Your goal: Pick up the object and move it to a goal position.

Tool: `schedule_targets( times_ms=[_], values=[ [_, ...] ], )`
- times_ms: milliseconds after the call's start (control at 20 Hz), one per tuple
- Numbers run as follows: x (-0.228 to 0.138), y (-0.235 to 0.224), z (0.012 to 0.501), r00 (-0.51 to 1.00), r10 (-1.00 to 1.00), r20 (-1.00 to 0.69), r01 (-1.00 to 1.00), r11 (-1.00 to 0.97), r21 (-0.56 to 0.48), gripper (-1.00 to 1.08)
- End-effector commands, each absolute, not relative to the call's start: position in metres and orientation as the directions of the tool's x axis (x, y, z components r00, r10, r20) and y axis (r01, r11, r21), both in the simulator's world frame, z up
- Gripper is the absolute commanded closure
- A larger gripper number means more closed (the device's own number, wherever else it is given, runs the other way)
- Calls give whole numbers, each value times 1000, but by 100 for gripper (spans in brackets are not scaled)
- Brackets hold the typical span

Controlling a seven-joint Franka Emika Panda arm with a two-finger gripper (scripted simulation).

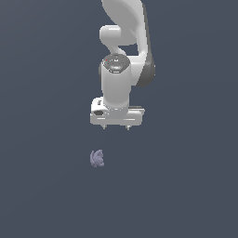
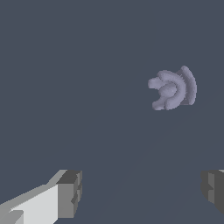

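Observation:
The object (image 1: 96,158) is a tiny pale lavender-grey lumpy figurine lying on the dark grey floor. It also shows in the wrist view (image 2: 173,89) as curved ridges. My white gripper (image 1: 116,126) hangs above the floor, up and toward the exterior view's right of the object, apart from it. Its two fingertips (image 2: 69,193) stand wide apart, so it is open and empty. In the wrist view the gripper (image 2: 141,190) holds nothing between its pads.
The dark grey floor (image 1: 186,186) spreads flat all around. The white arm (image 1: 122,42) rises behind the gripper at the top of the exterior view.

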State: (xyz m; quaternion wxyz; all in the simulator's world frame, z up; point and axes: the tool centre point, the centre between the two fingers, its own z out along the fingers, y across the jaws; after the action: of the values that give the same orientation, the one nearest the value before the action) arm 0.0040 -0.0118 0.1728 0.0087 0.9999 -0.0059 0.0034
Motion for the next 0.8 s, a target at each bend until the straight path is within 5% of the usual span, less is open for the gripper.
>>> schedule_targets(
  times_ms=[0, 750],
  values=[
    [4, -12, 173, 1000, -12, 7, -12, -1000, 17, -92],
    [6, -6, 183, 999, -29, 28, -29, -1000, 5, -92]
  ],
)
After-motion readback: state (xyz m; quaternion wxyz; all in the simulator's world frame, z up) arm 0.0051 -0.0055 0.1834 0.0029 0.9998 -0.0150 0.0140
